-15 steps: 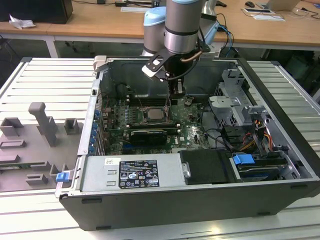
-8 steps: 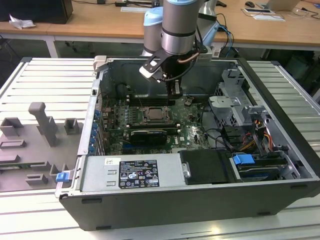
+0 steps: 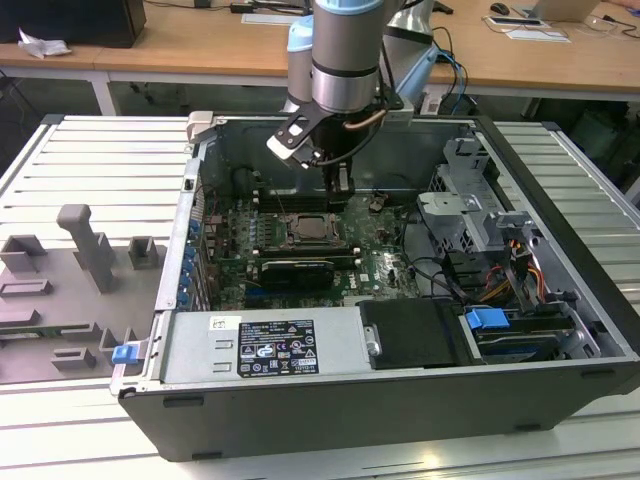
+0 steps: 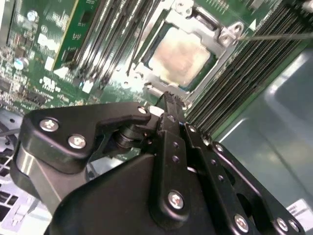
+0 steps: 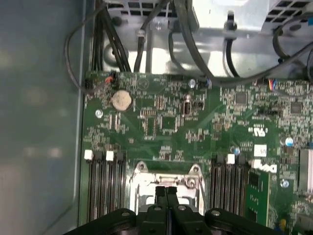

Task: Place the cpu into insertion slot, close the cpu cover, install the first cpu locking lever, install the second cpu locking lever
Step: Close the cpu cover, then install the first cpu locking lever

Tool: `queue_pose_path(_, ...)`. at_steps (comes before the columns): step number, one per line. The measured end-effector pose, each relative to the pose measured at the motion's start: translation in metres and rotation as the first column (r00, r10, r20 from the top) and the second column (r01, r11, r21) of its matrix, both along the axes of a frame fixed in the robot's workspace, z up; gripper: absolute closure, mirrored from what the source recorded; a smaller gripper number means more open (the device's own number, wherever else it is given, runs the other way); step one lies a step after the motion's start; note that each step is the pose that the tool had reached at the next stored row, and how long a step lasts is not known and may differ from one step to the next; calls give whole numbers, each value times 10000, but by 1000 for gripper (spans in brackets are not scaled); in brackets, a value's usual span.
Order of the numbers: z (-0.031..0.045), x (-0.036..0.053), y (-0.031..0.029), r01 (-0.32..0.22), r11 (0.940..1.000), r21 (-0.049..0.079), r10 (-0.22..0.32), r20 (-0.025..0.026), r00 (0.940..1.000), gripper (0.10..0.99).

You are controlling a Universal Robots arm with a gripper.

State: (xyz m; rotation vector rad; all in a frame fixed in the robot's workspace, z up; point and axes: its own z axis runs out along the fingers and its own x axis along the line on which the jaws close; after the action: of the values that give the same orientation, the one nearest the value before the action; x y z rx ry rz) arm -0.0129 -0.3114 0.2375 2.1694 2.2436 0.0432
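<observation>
The cpu [image 4: 178, 51] lies flat in the insertion slot [image 3: 294, 232] on the green motherboard, its pale metal top showing. The cpu cover [image 4: 195, 18] lies down around it as a silver frame, also seen in the first wrist view as the cover [image 5: 142, 183]. A thin lever rod [image 4: 274, 35] runs off from one corner of the frame; I cannot tell whether it is latched. My gripper [image 4: 168, 100] hangs just above the socket's edge, shut with nothing between its fingers [image 5: 160, 192]. In the exterior view the gripper [image 3: 340, 185] sits just behind the socket.
Memory slots [image 5: 102, 186] flank the socket on both sides. A long black expansion card [image 3: 297, 270] lies in front of it. A drive cage [image 3: 470, 200] and cables fill the case's right side, and the power supply box [image 3: 260, 345] lines the front wall. Grey fixtures [image 3: 85, 250] stand outside.
</observation>
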Motion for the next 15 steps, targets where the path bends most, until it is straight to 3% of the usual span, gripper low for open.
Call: queue_pose_path(15, -11, -260, 0, -1, 10000, 11, 1, -1, 10000, 980)
